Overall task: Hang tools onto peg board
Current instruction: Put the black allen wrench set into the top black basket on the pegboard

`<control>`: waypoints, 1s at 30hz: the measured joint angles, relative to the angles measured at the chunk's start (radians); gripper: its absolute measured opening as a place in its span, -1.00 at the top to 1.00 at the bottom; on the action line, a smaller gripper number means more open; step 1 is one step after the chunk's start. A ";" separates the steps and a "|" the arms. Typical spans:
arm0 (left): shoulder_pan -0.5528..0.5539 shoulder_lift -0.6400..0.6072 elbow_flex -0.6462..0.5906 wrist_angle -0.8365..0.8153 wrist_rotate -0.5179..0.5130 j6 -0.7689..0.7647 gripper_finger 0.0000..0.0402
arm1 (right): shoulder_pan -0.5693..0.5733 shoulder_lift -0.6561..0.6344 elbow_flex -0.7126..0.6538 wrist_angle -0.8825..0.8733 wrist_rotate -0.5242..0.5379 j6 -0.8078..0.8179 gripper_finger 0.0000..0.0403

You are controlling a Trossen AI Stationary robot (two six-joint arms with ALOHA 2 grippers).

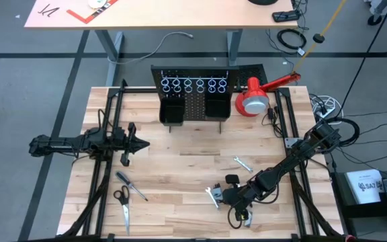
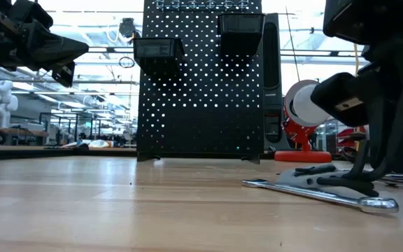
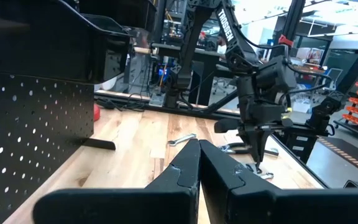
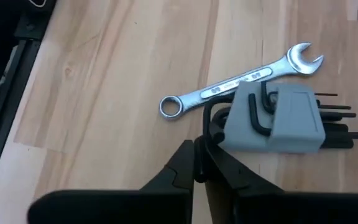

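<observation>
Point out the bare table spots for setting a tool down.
Free: the middle of the table, between the peg board and the wrench. Crowded: the right gripper at the hex key set, and the scissors beside the screwdriver.

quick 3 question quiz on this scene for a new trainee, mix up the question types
1. True or false: the silver wrench beside the grey hex key holder already hangs on the peg board.
2. Which gripper is down at the hex key holder? A) left gripper B) right gripper
3. Fill in: the scissors lie on the ___ near the screwdriver.

Key
1. False; it lies flat on the table.
2. B; the left gripper hovers shut on nothing.
3. table
</observation>
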 joint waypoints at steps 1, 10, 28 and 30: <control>0.000 0.000 0.000 0.000 0.000 0.000 0.94 | 0.000 0.000 0.004 0.000 0.000 0.000 0.94; 0.000 0.000 0.000 0.000 0.000 0.000 0.94 | -0.004 0.000 0.071 -0.072 0.057 -0.068 0.96; 0.000 0.000 0.000 0.002 0.000 -0.001 0.94 | -0.039 -0.001 0.514 -0.769 0.306 -0.283 0.96; 0.000 0.000 0.000 0.002 0.000 -0.001 0.94 | -0.042 -0.001 0.583 -0.849 0.358 -0.297 0.96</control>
